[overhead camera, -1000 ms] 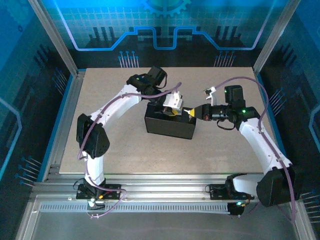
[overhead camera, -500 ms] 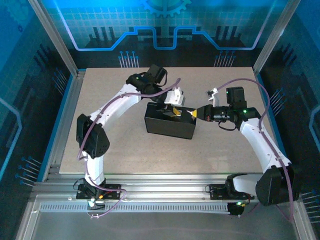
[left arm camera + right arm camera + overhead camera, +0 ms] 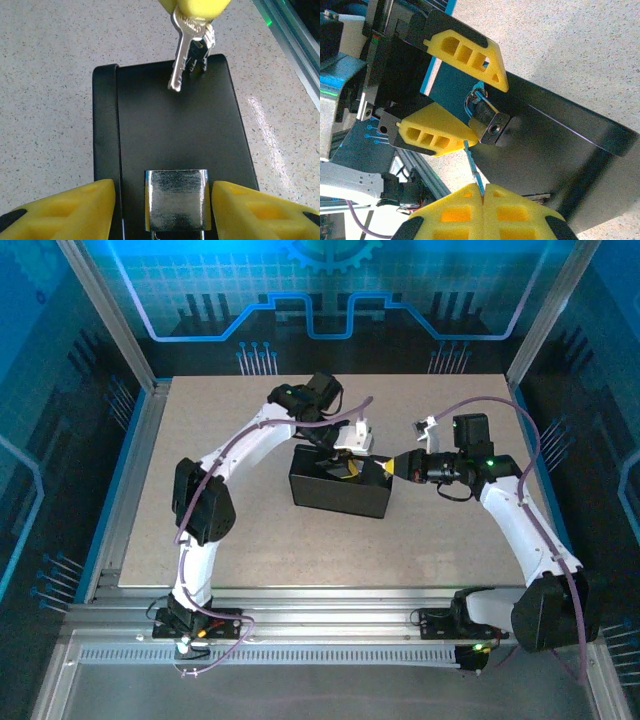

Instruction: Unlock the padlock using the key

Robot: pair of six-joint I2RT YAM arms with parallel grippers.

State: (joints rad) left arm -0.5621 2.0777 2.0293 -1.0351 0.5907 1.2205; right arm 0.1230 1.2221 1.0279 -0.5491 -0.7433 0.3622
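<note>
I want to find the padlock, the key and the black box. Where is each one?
padlock (image 3: pixel 176 199): left wrist view, flat face of its metal body.
key (image 3: pixel 180 59): left wrist view, middle of its hanging blade.
black box (image 3: pixel 170 131): left wrist view, bare middle of its top.

A speckled beige tabletop (image 3: pixel 270 540) sits inside an aluminium frame (image 3: pixel 105 310) before a blue circuit-patterned back wall (image 3: pixel 200 280).

Overhead view looks down; both close wrist views share the padlock (image 3: pixel 176 200).
</note>
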